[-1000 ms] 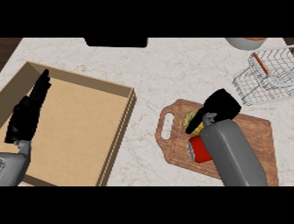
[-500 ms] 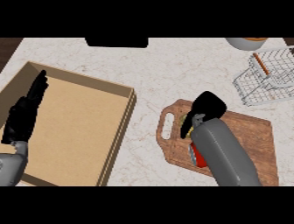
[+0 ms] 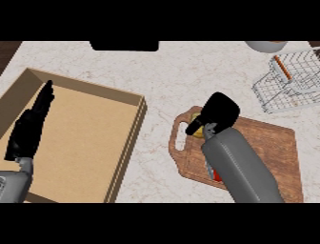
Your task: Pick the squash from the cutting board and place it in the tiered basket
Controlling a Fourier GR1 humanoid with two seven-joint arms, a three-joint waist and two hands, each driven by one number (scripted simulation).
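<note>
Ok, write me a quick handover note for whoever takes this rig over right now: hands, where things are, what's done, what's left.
Right hand: down over the handle end of the brown wooden cutting board, fingers curled at the yellow squash; whether they actually grip it cannot be told.
Left hand: open, resting over the shallow tan wooden tray.
White wire tiered basket: at the counter's far right, apart from the board.
Something red shows on the board beside the forearm.
Done: reach to squash.
Left: lift it, carry it to the basket, release.
</note>
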